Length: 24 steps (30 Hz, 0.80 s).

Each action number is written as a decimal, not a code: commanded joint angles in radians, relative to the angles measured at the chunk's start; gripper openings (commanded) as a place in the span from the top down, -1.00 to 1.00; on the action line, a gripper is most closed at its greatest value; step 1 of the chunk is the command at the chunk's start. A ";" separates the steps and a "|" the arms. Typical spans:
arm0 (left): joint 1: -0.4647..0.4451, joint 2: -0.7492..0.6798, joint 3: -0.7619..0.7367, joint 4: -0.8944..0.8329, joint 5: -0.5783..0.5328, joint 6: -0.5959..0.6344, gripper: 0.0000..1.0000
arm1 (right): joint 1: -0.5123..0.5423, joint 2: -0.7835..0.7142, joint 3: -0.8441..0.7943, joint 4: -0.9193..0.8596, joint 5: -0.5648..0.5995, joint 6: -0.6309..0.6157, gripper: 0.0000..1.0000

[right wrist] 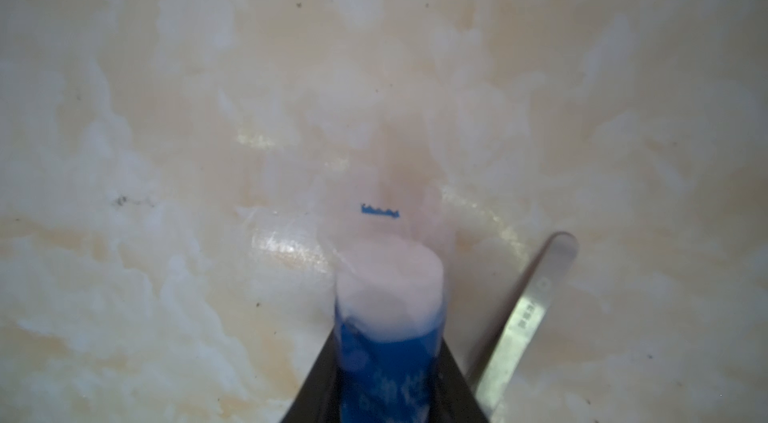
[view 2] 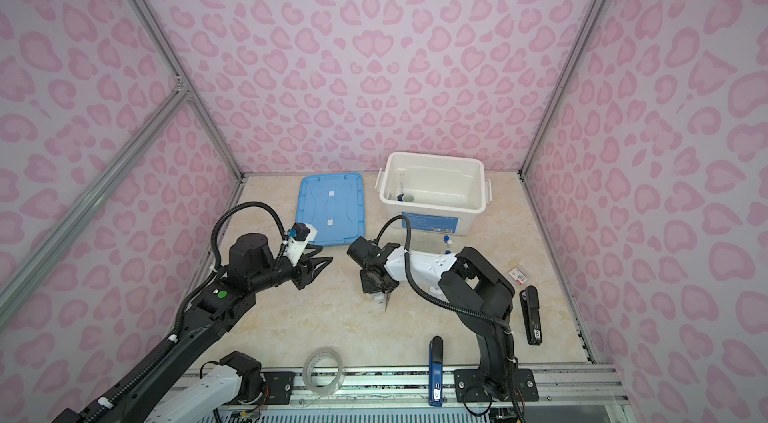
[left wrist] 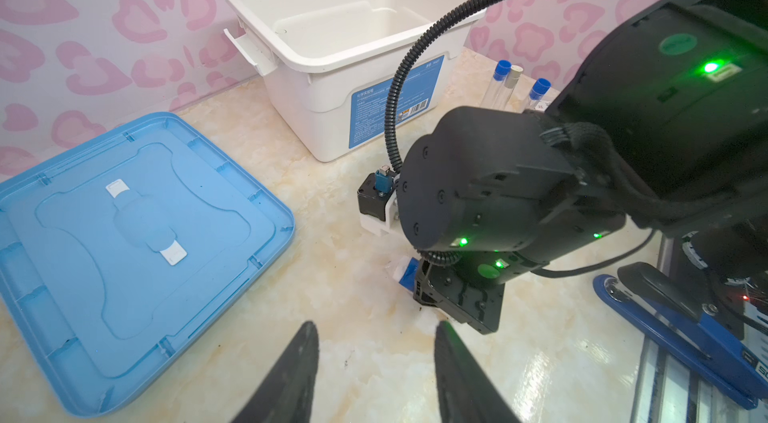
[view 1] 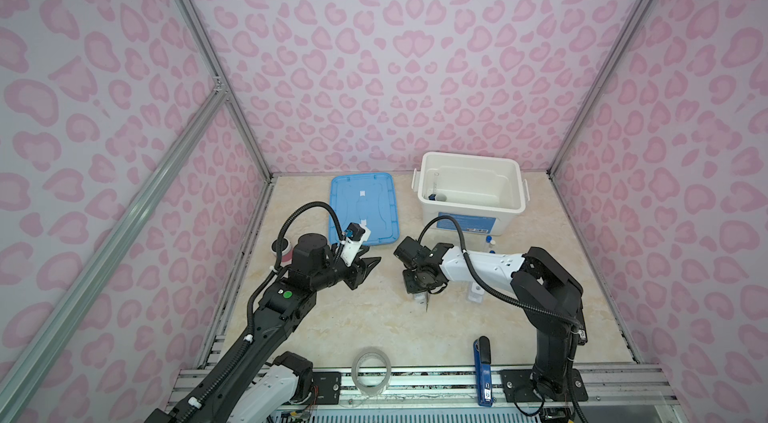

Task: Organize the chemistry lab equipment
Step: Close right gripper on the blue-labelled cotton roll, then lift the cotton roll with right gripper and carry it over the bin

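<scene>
Blue-labelled and white, the small bottle (right wrist: 388, 292) sits pinched between the two black fingers of the right tool (right wrist: 388, 362), low over the marbled table (right wrist: 166, 109), with the metal tweezers (right wrist: 528, 308) lying just beside it. Near the blue lid (left wrist: 124, 254), the left tool (left wrist: 377, 327) hangs with jaws apart, holding nothing. Capped test tubes (left wrist: 503, 84) stand beside the white bin (left wrist: 316, 80).

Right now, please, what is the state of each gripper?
Left gripper: open, holding nothing.
Right gripper: closed on the small bottle.
</scene>
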State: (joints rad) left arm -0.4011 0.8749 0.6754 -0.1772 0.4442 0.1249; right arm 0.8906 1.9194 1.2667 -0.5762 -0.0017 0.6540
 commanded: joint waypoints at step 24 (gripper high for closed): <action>0.000 0.001 0.011 0.031 0.004 -0.002 0.04 | -0.096 -0.122 0.269 -0.229 0.055 -0.148 0.45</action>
State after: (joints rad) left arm -0.4011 0.8749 0.6758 -0.1776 0.4442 0.1246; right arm 0.8093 1.8137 1.5162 -0.7723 0.0269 0.5331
